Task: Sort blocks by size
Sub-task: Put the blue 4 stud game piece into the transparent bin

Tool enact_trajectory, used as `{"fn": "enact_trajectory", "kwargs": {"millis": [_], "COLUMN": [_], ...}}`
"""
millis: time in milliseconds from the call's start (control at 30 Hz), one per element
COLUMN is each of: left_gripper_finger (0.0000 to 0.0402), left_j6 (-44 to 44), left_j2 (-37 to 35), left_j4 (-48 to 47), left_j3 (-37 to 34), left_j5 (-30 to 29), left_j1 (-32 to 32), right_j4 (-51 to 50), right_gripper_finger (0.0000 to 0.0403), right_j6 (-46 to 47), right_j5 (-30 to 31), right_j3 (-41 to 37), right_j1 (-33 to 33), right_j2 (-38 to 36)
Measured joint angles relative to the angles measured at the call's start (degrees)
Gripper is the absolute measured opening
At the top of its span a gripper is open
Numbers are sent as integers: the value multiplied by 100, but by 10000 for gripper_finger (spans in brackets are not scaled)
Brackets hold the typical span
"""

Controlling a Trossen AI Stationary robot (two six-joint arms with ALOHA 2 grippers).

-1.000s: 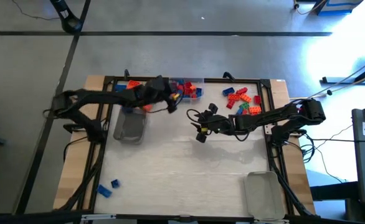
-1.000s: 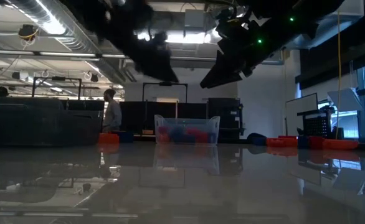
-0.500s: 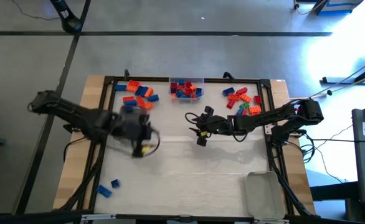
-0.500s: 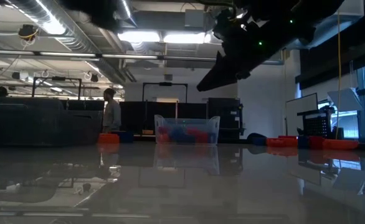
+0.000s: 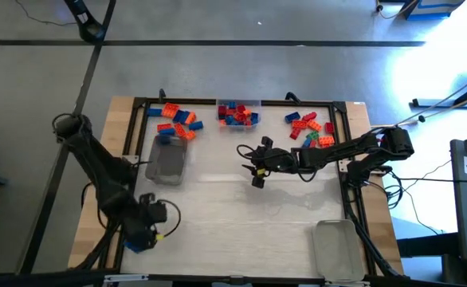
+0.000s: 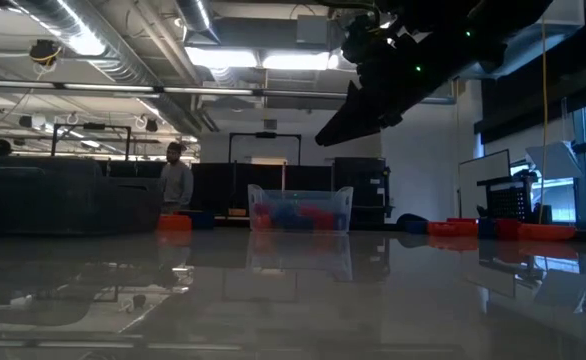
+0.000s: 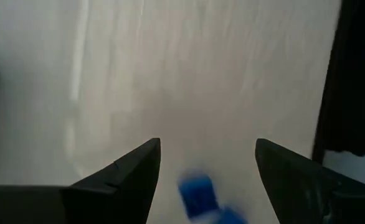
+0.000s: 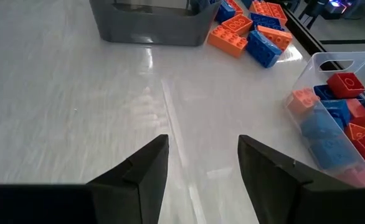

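My left gripper (image 7: 207, 162): fingers spread, empty — above a small blue block (image 7: 195, 190), near-left corner.
My right gripper (image 8: 201, 163): parted, empty — mid-table, clear tray (image 8: 350, 134) beside.

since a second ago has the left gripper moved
Yes. The left gripper swung from the back block pile beside the clear tray down to the table's near left corner, over the small blue blocks.

A robotics lab or industrial workspace: exposed ceiling ducts (image 6: 123, 45) and fluorescent strip lights (image 6: 263, 60) overhead, dark equipment cabinets (image 6: 358, 190) along the far wall, a whiteboard (image 6: 478, 180), a bare concrete floor (image 5: 257, 72), and a person (image 6: 176, 185) standing beyond the table (image 6: 293, 290).
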Motion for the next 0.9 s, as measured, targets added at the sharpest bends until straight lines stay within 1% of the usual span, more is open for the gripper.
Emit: {"fn": "enact_trajectory", "kwargs": {"millis": [133, 233, 333, 567, 700, 833, 900], "left_gripper_finger": [249, 249, 249, 249, 249, 249, 249], "left_j6": [-1140, -1564, -1763, -1891, -1952, -1998, -2030], "left_j2": [474, 806, 1075, 1416, 1550, 1571, 1571], "left_j4": [-17, -24, 3, 4, 73, 437, 379], "left_j3": [0, 0, -4, -6, -109, -297, -398], "left_j5": [459, 766, 953, 1003, 1089, 1092, 1088], "left_j1": [-422, -601, -707, -747, -747, -746, -746], "right_j4": [-2, -2, 22, 31, 35, 37, 35], "right_gripper_finger": [193, 193, 193, 193, 193, 193, 193], "right_j6": [1, -3, -93, -132, -132, -132, -134], "right_j5": [0, 2, 3, 7, 7, 2, 2], "right_j3": [0, 0, 0, 0, 0, 0, 0], "right_j1": [0, -2, -2, -2, -2, -2, -2], "right_j2": [0, 0, 0, 0, 0, 0, 0]}}
